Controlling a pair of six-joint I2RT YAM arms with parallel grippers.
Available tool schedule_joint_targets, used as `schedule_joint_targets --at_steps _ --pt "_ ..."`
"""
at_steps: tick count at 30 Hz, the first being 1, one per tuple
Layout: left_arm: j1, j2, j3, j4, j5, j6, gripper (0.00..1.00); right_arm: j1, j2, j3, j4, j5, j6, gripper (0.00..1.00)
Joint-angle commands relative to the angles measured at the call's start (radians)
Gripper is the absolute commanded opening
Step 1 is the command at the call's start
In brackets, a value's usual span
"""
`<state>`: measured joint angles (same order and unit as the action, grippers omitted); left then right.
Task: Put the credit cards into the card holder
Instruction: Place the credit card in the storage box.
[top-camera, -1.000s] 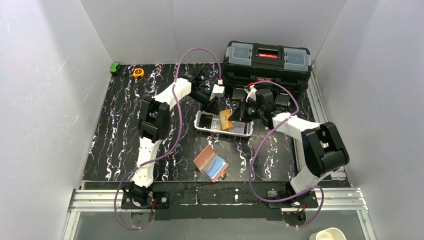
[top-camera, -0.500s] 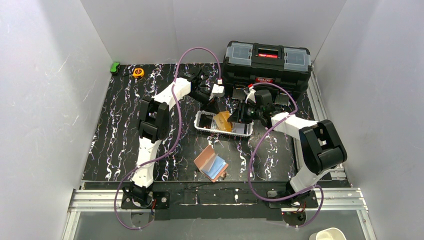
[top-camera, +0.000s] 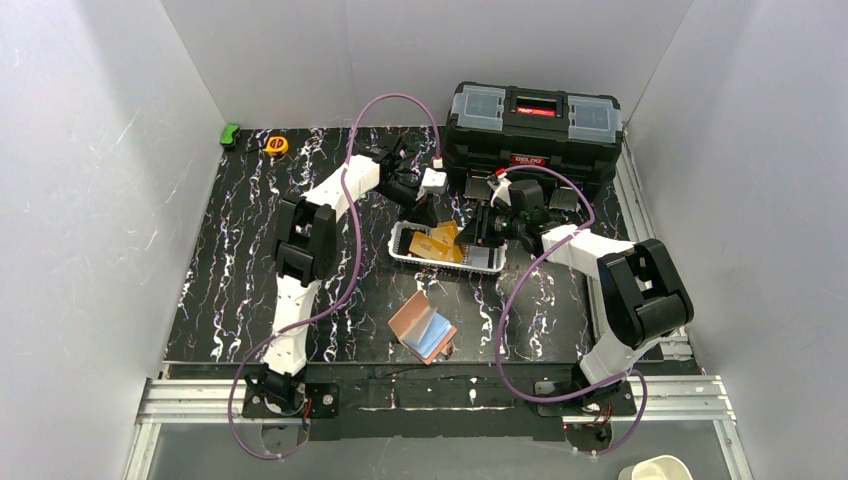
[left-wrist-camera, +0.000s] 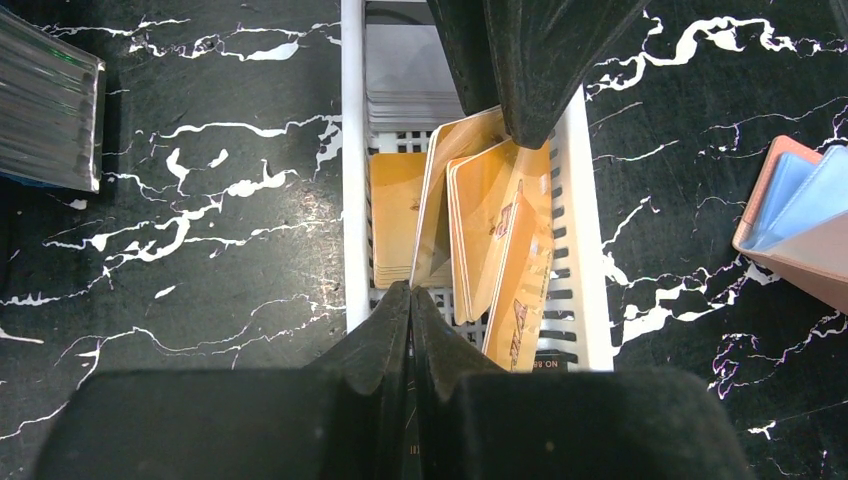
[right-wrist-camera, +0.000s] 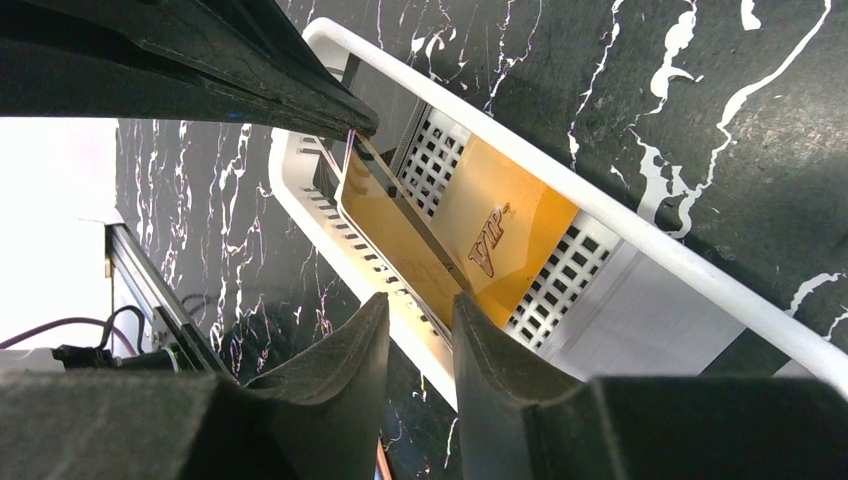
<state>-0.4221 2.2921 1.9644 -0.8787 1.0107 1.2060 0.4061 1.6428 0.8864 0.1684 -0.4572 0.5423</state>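
Orange cards (left-wrist-camera: 497, 230) lean on edge in the white basket (left-wrist-camera: 351, 200), long axes running along its length. The left gripper (left-wrist-camera: 411, 292) has its jaws pressed together at one card's end (possibly nipping it). The right gripper (right-wrist-camera: 420, 306) is slightly parted and empty. The card holder (top-camera: 411, 318) lies open, well apart.

Left wrist: holder (left-wrist-camera: 800, 220) cut by right edge; right gripper (left-wrist-camera: 505, 120) hides cards' (left-wrist-camera: 500, 230) tops, basket's (left-wrist-camera: 350, 200) far end. Top view: bowl (top-camera: 655, 468) clipped at bottom edge.
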Motion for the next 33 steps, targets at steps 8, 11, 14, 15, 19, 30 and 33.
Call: schedule_joint_targets --at_steps 8,11,14,15,19,30,33 --pt "-0.021 -0.095 -0.018 -0.009 0.049 0.028 0.0 0.002 -0.022 0.029 0.056 -0.023 0.003 0.33" --pt "-0.032 -0.097 -0.018 -0.003 0.052 0.028 0.0 0.001 -0.028 0.032 0.062 -0.027 0.009 0.32" --pt "-0.042 -0.101 -0.019 0.006 0.056 0.026 0.0 0.0 -0.033 0.036 0.065 -0.03 0.014 0.31" --pt "-0.044 -0.101 -0.019 0.011 0.055 0.024 0.0 0.0 -0.034 0.037 0.065 -0.029 0.015 0.3" --pt "-0.047 -0.104 -0.019 0.018 0.058 0.02 0.0 -0.003 -0.039 0.035 0.061 -0.034 0.017 0.26" --pt "-0.046 -0.116 -0.024 0.043 0.029 -0.018 0.0 -0.016 -0.095 0.016 -0.001 0.003 -0.021 0.07" --pt "-0.046 -0.124 -0.032 0.046 0.017 -0.022 0.0 -0.018 -0.127 0.027 -0.053 0.047 -0.057 0.05"
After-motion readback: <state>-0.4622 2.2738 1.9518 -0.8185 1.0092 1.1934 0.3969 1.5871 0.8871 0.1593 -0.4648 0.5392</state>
